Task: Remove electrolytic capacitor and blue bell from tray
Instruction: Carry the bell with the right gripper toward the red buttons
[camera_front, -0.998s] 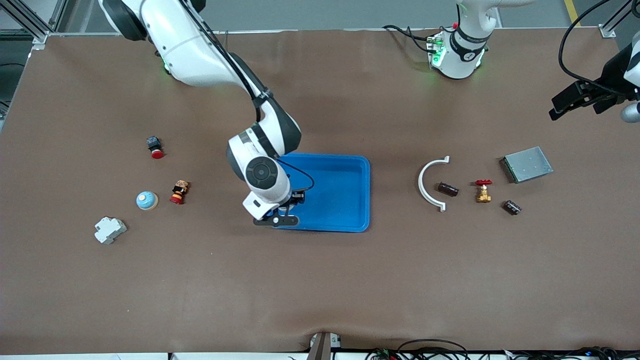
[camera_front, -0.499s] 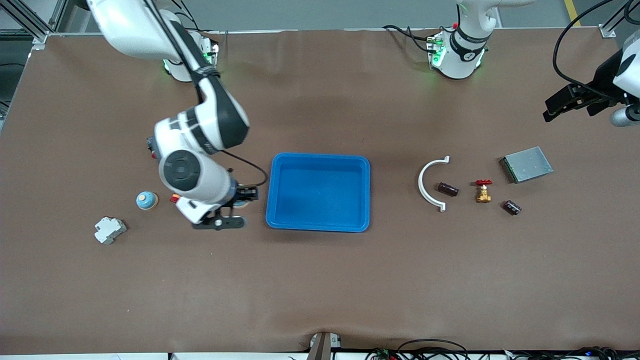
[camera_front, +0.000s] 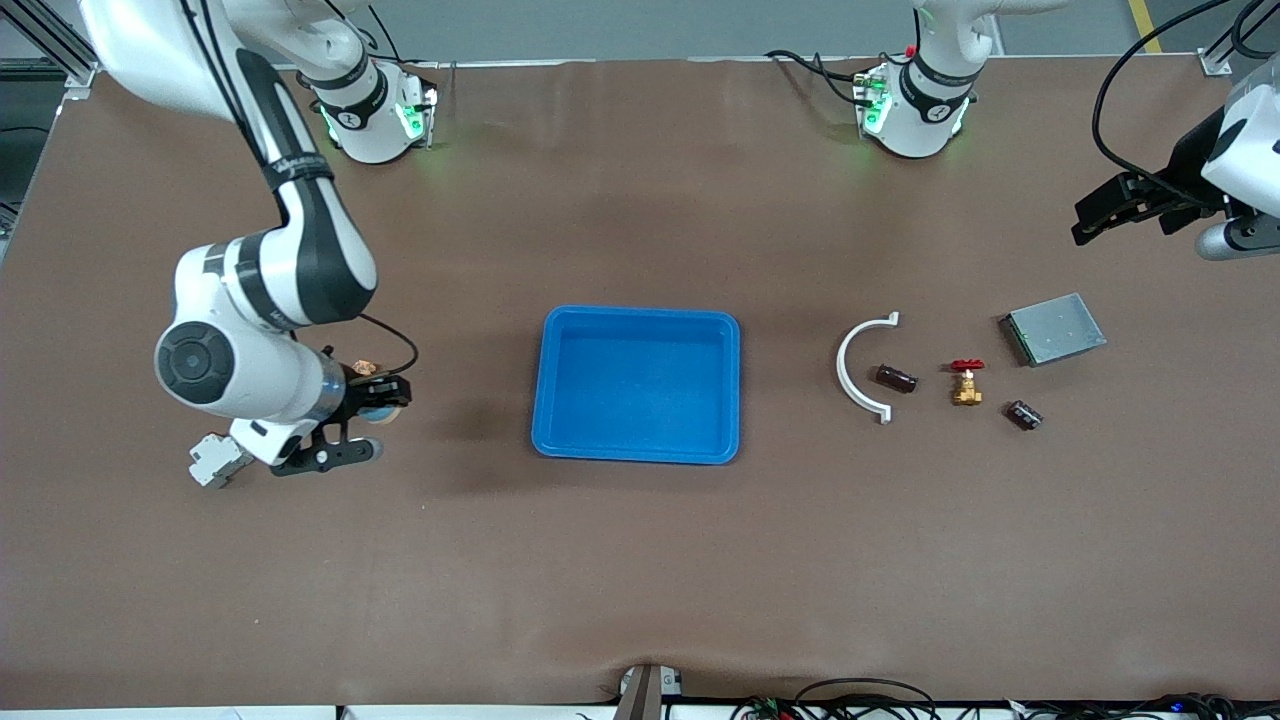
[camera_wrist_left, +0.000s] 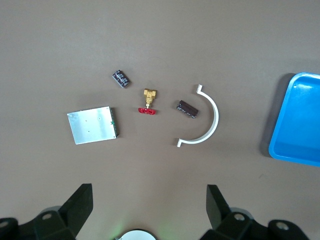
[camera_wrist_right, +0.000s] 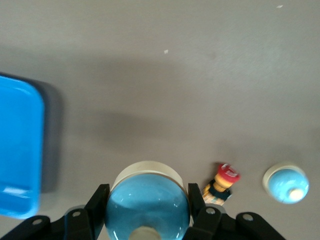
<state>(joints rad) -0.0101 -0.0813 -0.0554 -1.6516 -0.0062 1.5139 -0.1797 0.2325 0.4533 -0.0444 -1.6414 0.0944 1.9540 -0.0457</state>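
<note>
My right gripper is shut on a blue domed bell with a cream rim, held up over the table between the blue tray and a red-and-yellow push button. In the front view this gripper hangs toward the right arm's end of the table. A second blue bell sits on the table beside the button. Two dark capacitors lie toward the left arm's end. My left gripper hovers high above that end, open and empty; in its own view both capacitors show below.
The blue tray stands mid-table, with nothing in it. Around the capacitors lie a white curved piece, a brass valve with a red handle and a grey metal box. A white-grey block lies by the right arm's wrist.
The right arm has swung from the tray's corner toward its own end of the table, carrying the bell. The left gripper has drifted slightly, staying open.
</note>
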